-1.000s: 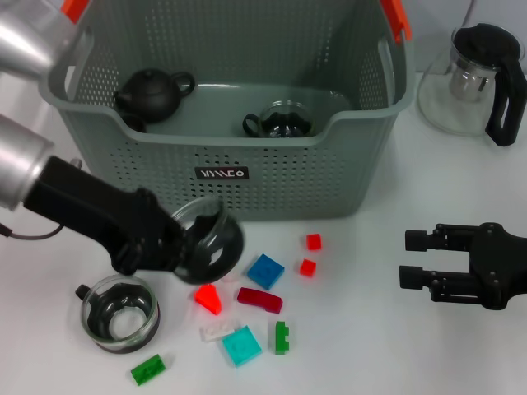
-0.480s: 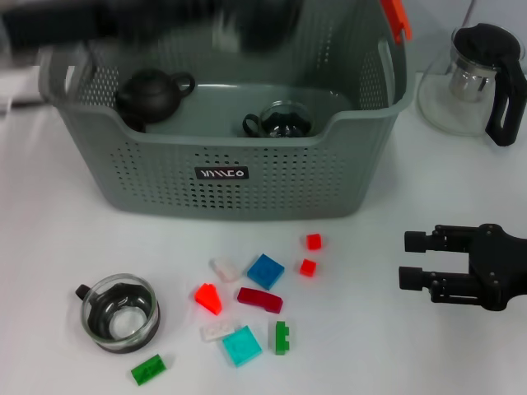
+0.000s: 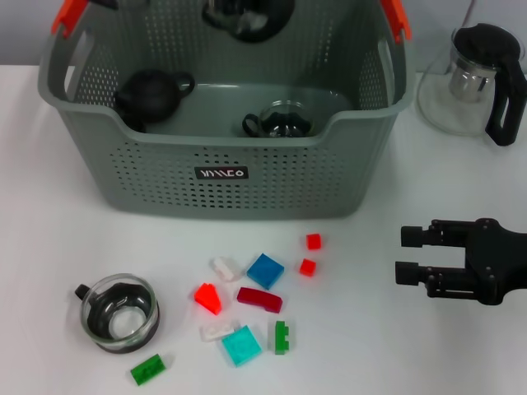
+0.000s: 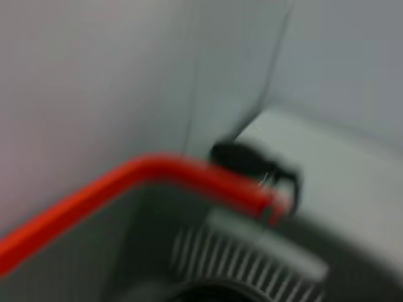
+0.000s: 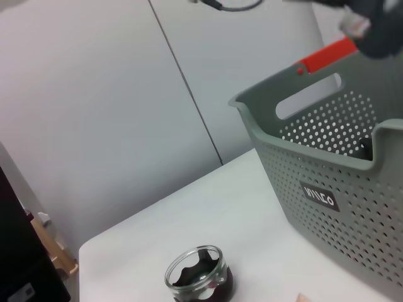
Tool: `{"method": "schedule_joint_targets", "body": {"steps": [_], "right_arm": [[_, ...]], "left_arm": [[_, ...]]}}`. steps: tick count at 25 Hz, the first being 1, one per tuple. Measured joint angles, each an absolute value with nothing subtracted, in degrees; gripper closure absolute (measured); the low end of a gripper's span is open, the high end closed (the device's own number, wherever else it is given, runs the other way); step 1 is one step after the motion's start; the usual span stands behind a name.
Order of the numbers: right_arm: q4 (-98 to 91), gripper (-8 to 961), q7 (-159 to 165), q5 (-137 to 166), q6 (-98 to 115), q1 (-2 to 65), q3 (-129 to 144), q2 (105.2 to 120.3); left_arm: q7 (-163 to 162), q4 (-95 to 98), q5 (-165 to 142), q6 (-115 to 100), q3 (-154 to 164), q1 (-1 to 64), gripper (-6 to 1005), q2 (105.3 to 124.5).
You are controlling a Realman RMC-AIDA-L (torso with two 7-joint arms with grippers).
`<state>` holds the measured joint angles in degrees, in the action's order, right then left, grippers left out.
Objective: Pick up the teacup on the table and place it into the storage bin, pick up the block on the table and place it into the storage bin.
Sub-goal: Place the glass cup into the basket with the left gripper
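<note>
Claw-wise, my left gripper [image 3: 247, 16] hangs over the far side of the storage bin [image 3: 230, 140] with a glass teacup [image 3: 243, 23] held in its nearly closed fingers. Below it in the bin sit a black teapot [image 3: 152, 92] and another glass cup [image 3: 284, 121]. My right gripper [image 3: 412, 255] rests parked with fingers apart, well right of the scattered blocks [image 3: 265, 271] and the table's remaining teacup [image 3: 121, 311].

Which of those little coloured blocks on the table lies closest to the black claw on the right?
The small red block, lower of the two red cubes, sits nearest the right gripper; most other blocks lie farther left.
</note>
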<state>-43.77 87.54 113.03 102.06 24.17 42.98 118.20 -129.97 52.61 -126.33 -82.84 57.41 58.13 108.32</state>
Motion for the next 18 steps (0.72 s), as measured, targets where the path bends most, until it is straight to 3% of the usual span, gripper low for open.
{"method": "schedule_joint_targets", "body": {"steps": [5, 6, 7, 9, 15, 18], "right_arm": [[-43.8, 253, 87.5, 113.0, 101.8, 24.2, 43.0, 118.46], [-43.8, 253, 87.5, 113.0, 101.8, 24.2, 43.0, 118.46], [-43.8, 254, 87.5, 113.0, 101.8, 24.2, 43.0, 118.48], [-43.8, 254, 87.5, 113.0, 101.8, 24.1, 43.0, 118.5], [-43.8, 254, 87.5, 113.0, 101.9, 24.0, 43.0, 118.48], [-43.5, 252, 87.5, 113.0, 101.8, 23.9, 43.0, 118.3]], "left_arm": [[-133.0, 49.9, -145.1, -77.4, 58.9, 62.9, 880, 112.92], [-133.0, 49.9, -145.1, -77.4, 58.9, 62.9, 877, 112.92], [-133.8, 47.5, -150.4, -73.0, 59.0, 64.1, 875, 115.04], [-134.6, 45.0, -154.1, -68.7, 59.1, 64.9, 869, 116.68], [-135.2, 38.6, -158.3, -63.6, 60.2, 67.2, 853, 118.78], [-133.9, 46.3, -154.2, -67.4, 57.3, 63.3, 807, 120.49]]}}
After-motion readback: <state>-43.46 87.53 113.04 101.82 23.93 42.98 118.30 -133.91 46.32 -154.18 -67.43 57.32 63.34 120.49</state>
